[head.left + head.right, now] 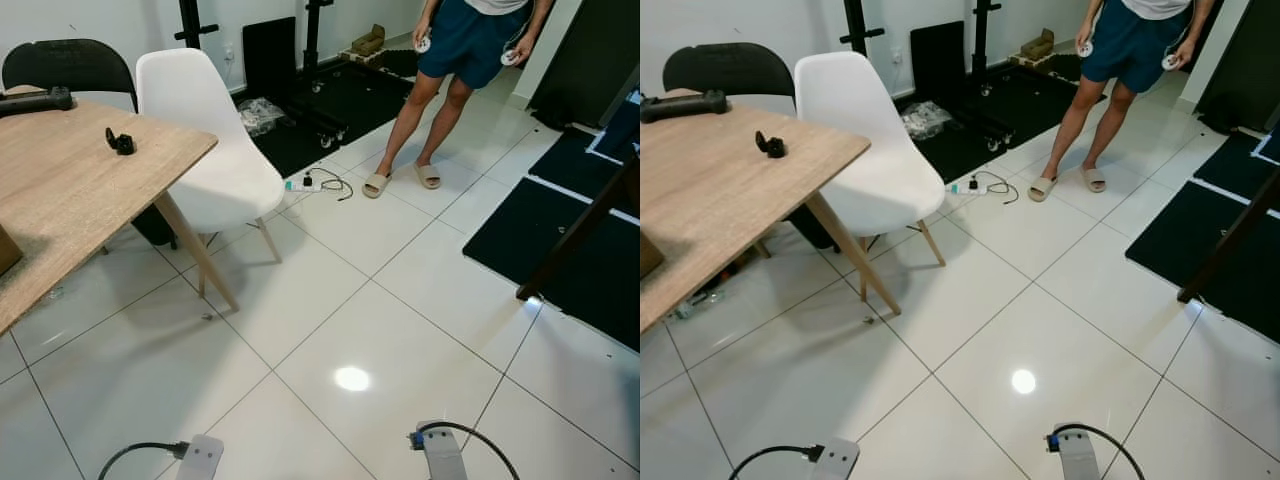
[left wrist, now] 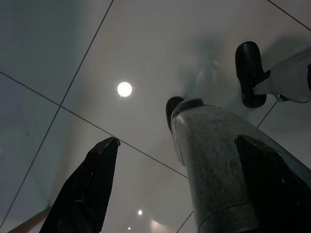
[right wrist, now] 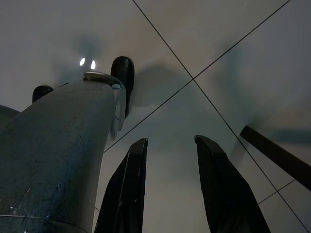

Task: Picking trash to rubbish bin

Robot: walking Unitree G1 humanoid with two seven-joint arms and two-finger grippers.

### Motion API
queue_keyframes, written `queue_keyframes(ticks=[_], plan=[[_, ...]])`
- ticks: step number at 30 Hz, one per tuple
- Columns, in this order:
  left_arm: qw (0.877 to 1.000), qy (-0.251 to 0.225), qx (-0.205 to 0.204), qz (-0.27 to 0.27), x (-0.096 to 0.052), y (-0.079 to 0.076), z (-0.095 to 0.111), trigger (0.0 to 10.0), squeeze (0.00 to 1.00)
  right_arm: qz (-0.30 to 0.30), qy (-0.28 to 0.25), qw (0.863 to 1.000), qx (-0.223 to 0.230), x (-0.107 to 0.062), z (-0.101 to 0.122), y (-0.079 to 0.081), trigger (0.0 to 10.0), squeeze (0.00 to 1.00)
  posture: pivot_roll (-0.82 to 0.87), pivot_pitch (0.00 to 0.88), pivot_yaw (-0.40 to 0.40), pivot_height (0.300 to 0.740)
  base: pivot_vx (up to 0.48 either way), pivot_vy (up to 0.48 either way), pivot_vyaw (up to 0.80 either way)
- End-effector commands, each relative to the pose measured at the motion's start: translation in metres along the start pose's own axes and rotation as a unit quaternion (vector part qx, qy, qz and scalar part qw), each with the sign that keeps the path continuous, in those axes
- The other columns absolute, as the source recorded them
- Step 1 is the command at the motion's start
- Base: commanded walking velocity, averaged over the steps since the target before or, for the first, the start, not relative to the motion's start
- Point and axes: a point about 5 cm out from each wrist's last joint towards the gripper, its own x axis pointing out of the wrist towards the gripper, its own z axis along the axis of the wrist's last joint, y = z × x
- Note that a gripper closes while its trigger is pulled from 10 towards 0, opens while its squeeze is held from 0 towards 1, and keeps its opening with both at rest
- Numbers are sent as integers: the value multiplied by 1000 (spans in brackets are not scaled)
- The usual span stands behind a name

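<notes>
A crumpled clear plastic bag (image 1: 260,114) lies on the floor at the edge of a black mat, behind the white chair (image 1: 215,150). Both arms hang low at my sides, the left arm (image 1: 200,458) and the right arm (image 1: 440,452) showing at the bottom of the head views. In the left wrist view my left gripper (image 2: 176,140) points down at the tiled floor, its two black fingers wide apart and empty, with my own leg (image 2: 218,165) behind them. My right gripper (image 3: 171,140) also points at bare tiles, open with nothing between its fingers.
A wooden table (image 1: 60,200) stands at the left with a small black object (image 1: 121,142) and a long black device (image 1: 35,101) on it. A person (image 1: 450,60) stands ahead, holding white controllers. A power strip (image 1: 305,183) with cable lies near them. Black mats (image 1: 560,230) lie at the right.
</notes>
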Motion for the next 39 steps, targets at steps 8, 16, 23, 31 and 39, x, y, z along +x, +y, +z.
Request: queue_keyframes(ticks=[8, 16, 23, 31, 39], plan=[[1000, 20, -13, -17, 1, -18, -10, 10000, 0, -9, 5, 1000, 3, -1, -2, -8, 10000, 0, 70, 83, -55, 740, 0, 0, 0], [1000, 21, -15, -19, 2, -18, -9, 10000, 0, -11, 1, 1000, 28, -1, -2, -11, 10000, 0, 54, 94, -54, 740, 0, 0, 0], [999, 25, 0, -27, 2, -22, -9, 10000, 0, -13, -23, 997, 69, -1, 8, -17, 10000, 0, 24, 98, -45, 740, 0, 0, 0], [999, 23, 4, -24, 2, -16, -8, 10000, 0, -16, -60, 988, 141, -3, 25, -26, 10000, 0, 16, 77, -49, 740, 0, 0, 0], [1000, 18, -6, -19, 2, -12, -4, 10000, 0, 3, -95, 988, 121, -4, 42, -27, 10000, 0, 18, 66, -49, 740, 0, 0, 0]])
